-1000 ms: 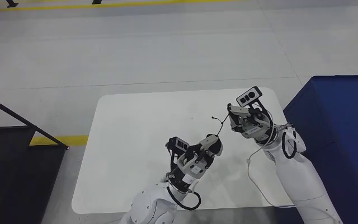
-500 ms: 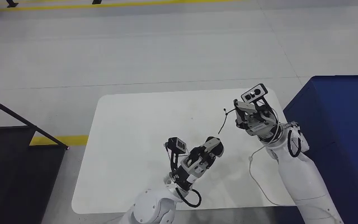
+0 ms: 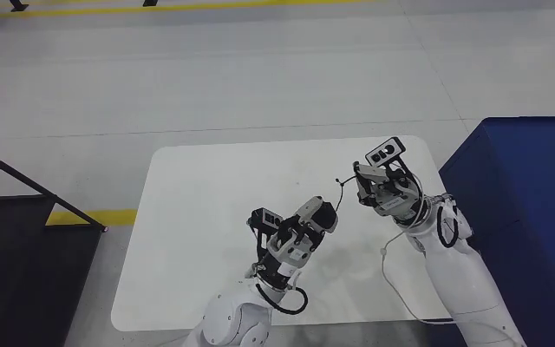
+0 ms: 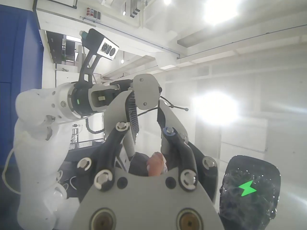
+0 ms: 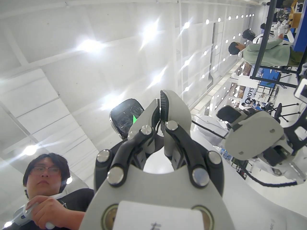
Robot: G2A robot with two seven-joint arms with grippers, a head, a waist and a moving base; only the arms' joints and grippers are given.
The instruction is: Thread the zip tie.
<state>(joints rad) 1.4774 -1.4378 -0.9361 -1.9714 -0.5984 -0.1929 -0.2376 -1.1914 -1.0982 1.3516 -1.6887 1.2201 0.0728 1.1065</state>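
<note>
White and smooth, the rounded-corner table (image 3: pixel 199 225) lies beneath both arms, whose grippers are held up off it. The right gripper (image 5: pixel 160 104) has its ribbed pads pressed together on the zip tie (image 4: pixel 178 107), a thin black plastic strand with a small knob at one end. From that pinch the strand's long axis runs toward the left gripper (image 4: pixel 147 114) and crosses the gap between its fingers (image 4: pixel 133 118). These stand slightly apart, holding nothing. Whether the strand touches the left gripper's ribbed pad cannot be told. The right gripper's flat grey finger sits just beyond the left gripper's fingertips.
</note>
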